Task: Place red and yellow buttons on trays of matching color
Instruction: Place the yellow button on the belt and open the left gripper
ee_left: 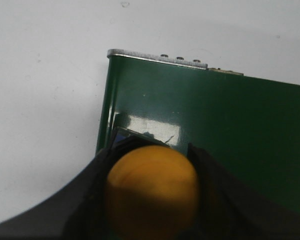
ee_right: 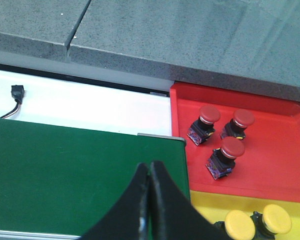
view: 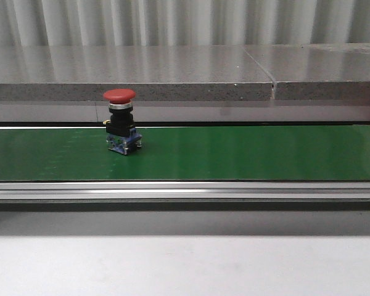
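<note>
left hand (ee_left: 152, 200) grips yellow button (ee_left: 151, 190); right hand (ee_right: 149, 172) closed (empty).

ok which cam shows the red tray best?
Right wrist view: the red tray shows with three red buttons in it, next to the yellow tray. Front and left wrist views show none of it.

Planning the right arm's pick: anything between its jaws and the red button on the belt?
Nothing visible. The red button stands alone and upright on the green belt; the right gripper, jaws shut, hangs over the belt's end near the trays, bare belt ahead of it.
</note>
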Controlling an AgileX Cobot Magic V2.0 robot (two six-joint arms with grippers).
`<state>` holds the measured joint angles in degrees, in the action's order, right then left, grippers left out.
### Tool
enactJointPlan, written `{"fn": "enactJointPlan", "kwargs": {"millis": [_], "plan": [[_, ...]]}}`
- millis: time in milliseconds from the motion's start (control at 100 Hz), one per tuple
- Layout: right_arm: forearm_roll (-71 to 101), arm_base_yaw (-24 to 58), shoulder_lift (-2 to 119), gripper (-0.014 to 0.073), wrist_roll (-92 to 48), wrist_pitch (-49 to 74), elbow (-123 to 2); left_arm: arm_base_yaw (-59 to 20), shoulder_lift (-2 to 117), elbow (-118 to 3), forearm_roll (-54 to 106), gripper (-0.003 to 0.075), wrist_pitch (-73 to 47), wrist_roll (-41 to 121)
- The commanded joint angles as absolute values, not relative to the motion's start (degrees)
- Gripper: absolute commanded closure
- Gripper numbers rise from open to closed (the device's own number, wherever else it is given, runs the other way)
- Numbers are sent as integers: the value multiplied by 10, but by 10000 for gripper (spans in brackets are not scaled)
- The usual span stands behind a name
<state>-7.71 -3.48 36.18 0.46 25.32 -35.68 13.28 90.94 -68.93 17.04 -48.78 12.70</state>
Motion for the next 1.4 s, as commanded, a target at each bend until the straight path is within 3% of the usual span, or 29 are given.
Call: {"fn": "enactJointPlan", "kwargs": {"millis": [0, 290, 390, 480, 660, 770, 1160, 1390], "plan": [[-84, -35, 359, 661, 0, 209, -371, 123, 884, -689, 187, 692, -437, 128], [-84, -35, 359, 661, 0, 209, -371, 113, 889, -673, 191, 685, -423, 129], [-84, -35, 359, 661, 0, 209, -371, 113, 889, -672, 191, 643, -423, 129], [-84, -35, 359, 661, 0, 209, -371, 113, 889, -672, 191, 531, -430, 131], [-84, -35, 359, 661, 0, 209, -371, 113, 889, -672, 191, 224, -451, 131], [-84, -35, 359, 661, 0, 209, -371, 113, 889, -672, 191, 124, -454, 131], [-84, -35, 359, 661, 0, 209, -371, 106, 827, -672, 264, 117, -449, 200], [-84, -35, 359, 661, 0, 209, -371, 48, 750, -663, 270, 118, -404, 241]]}}
